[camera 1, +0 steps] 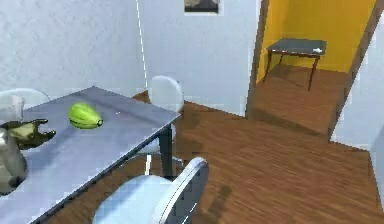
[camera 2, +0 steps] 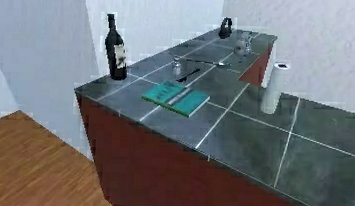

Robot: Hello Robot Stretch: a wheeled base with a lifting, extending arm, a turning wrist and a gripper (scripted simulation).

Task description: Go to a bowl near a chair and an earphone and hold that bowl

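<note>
A grey table (camera 1: pixel 110 135) stands in the forward view's left half. On it lie a green rounded thing (camera 1: pixel 85 115) and a dark, yellow-edged, bowl-like thing (camera 1: pixel 26 132) near the left edge. Beside that is part of a shiny metal vessel (camera 1: pixel 8 160). White chairs stand around the table: one at the far end (camera 1: pixel 165 93), one at the near corner (camera 1: pixel 152 202) and one at the left (camera 1: pixel 18 100). In the arm side view, a small dark arched thing (camera 2: pixel 226 28), perhaps an earphone, sits at the far end of a dark tiled counter (camera 2: pixel 234 134).
The counter bears a dark wine bottle (camera 2: pixel 115 46), a teal book (camera 2: pixel 176 97), a white paper roll (camera 2: pixel 274 87), a glass (camera 2: pixel 244 44) and some utensils (camera 2: pixel 192 72). Wooden floor (camera 1: pixel 270 160) lies to the table's right. A doorway leads to a yellow room with a dark side table (camera 1: pixel 297 48).
</note>
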